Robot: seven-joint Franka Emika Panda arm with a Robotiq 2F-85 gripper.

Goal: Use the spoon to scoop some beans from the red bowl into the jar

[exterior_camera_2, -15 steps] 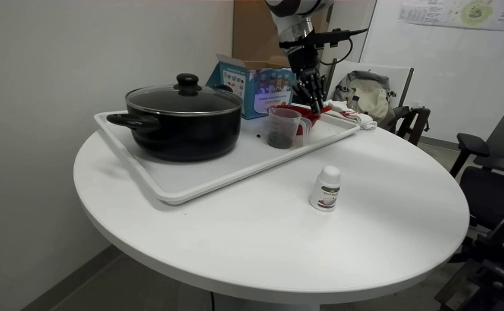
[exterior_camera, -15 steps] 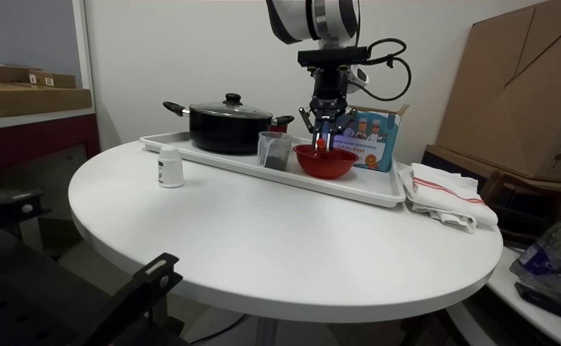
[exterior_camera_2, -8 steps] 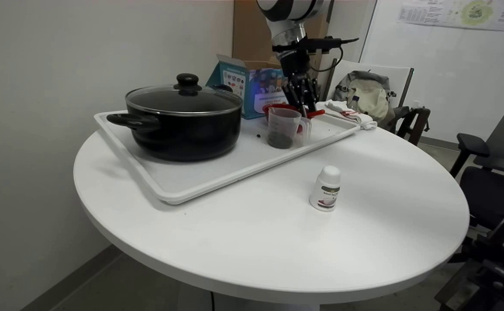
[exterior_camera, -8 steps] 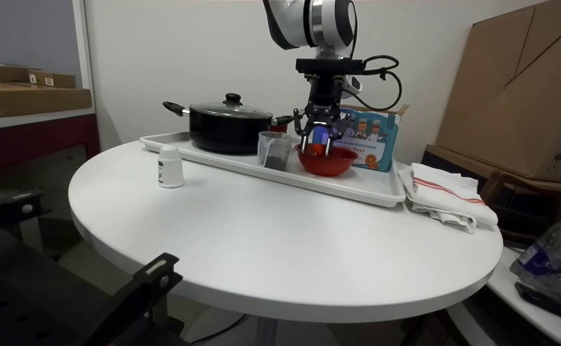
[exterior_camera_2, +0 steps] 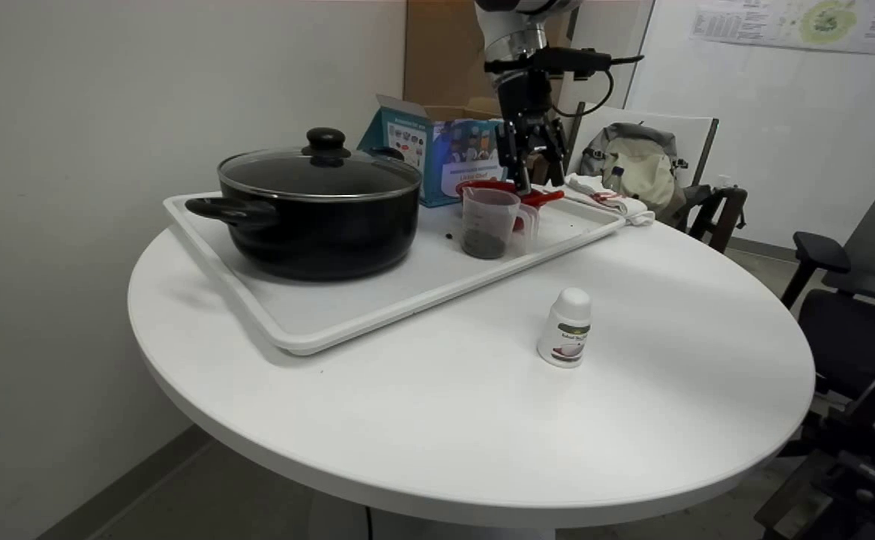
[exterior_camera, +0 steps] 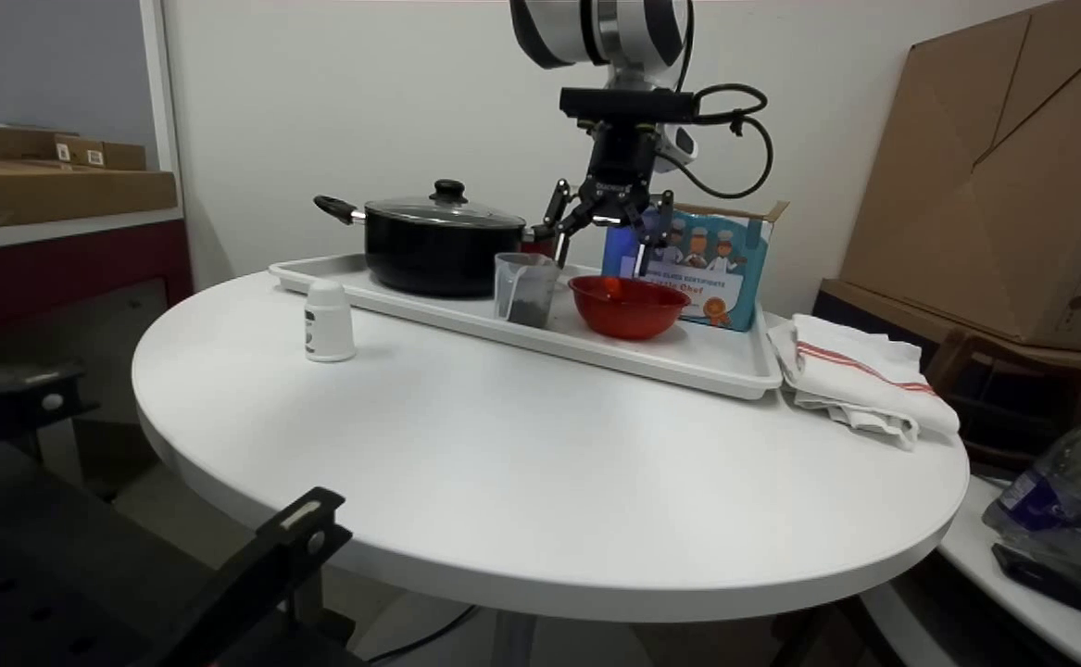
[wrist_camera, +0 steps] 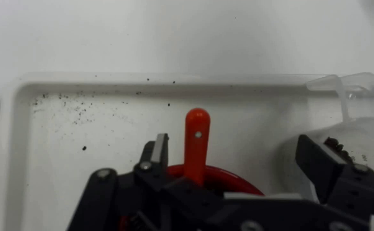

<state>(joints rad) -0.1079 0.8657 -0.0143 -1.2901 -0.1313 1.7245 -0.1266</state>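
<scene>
My gripper (exterior_camera: 602,267) hangs above the red bowl (exterior_camera: 631,320) with its fingers spread wide and nothing gripped. The spoon leans in that bowl. Its orange-red handle (wrist_camera: 197,147) sticks out over the rim, between the two fingers in the wrist view but nearer one of them, touching neither there. Beside the bowl stands the jar (exterior_camera_2: 486,217), a clear cup with a handle and a layer of dark beans (exterior_camera_2: 483,244) at its bottom. One finger (wrist_camera: 321,166) overlaps the jar in the wrist view. The spoon's scoop and the beans inside the bowl are hidden.
All of this sits on a white tray (exterior_camera_2: 377,319) with a raised rim. A black lidded pot (exterior_camera_2: 325,225) is on it, and a blue printed box (exterior_camera: 716,269) stands behind the bowl. Dark crumbs dot the tray. A towel (exterior_camera: 860,371) and white container (exterior_camera_2: 564,330) lie off it.
A second ago the jaws were close around the spoon handle. They lowered toward the bowl, spread apart and rose, leaving the spoon in the bowl. The jar has shifted slightly toward the pot.
</scene>
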